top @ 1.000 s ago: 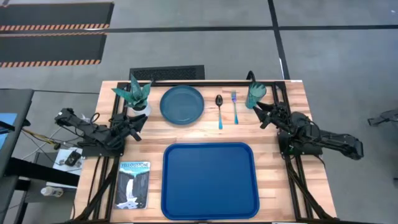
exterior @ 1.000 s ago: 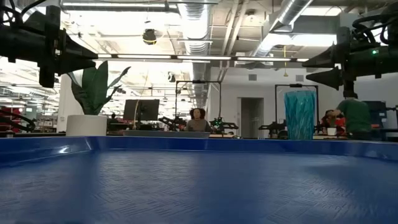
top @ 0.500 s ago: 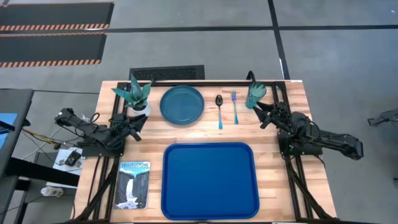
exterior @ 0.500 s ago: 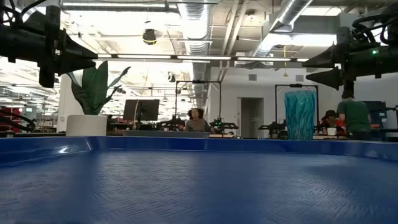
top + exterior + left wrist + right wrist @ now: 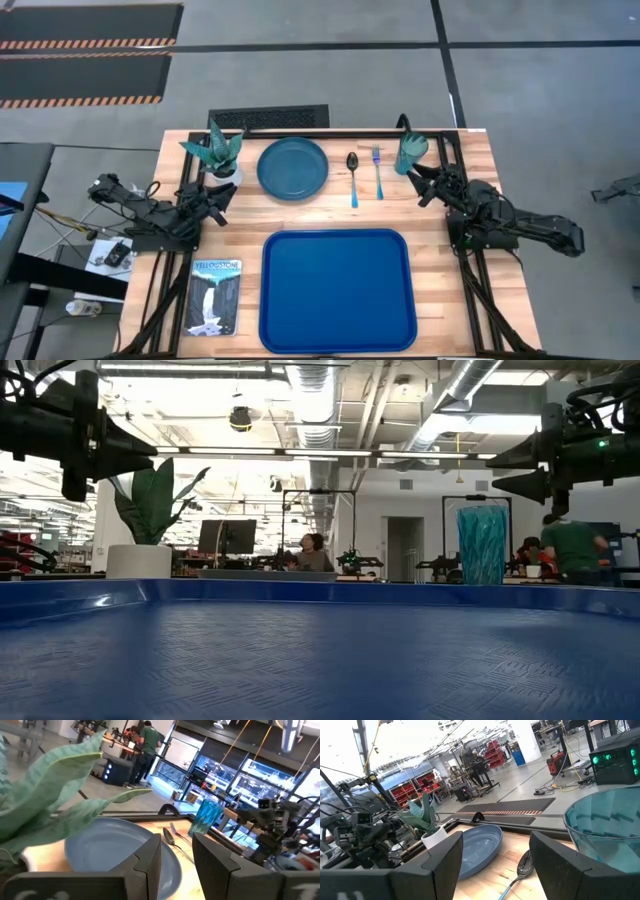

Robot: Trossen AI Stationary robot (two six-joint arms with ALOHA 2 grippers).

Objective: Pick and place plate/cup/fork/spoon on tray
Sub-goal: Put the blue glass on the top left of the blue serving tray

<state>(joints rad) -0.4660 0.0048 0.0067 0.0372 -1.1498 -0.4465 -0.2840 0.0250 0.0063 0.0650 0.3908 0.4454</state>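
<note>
The teal-blue plate (image 5: 293,168) lies flat on the table at the far side. The spoon (image 5: 353,175) and the fork (image 5: 377,170) lie side by side to its right. The translucent teal cup (image 5: 411,152) stands upright at the far right. The blue tray (image 5: 337,290) lies at the near middle. My left gripper (image 5: 222,195) is open and empty, near the plant pot, left of the plate. My right gripper (image 5: 425,183) is open and empty, just near of the cup. The cup also shows in the right wrist view (image 5: 607,832).
A teal spiky plant in a white pot (image 5: 220,155) stands at the far left beside my left gripper. A waterfall-picture booklet (image 5: 215,297) lies left of the tray. People show in the room beyond the table (image 5: 570,550).
</note>
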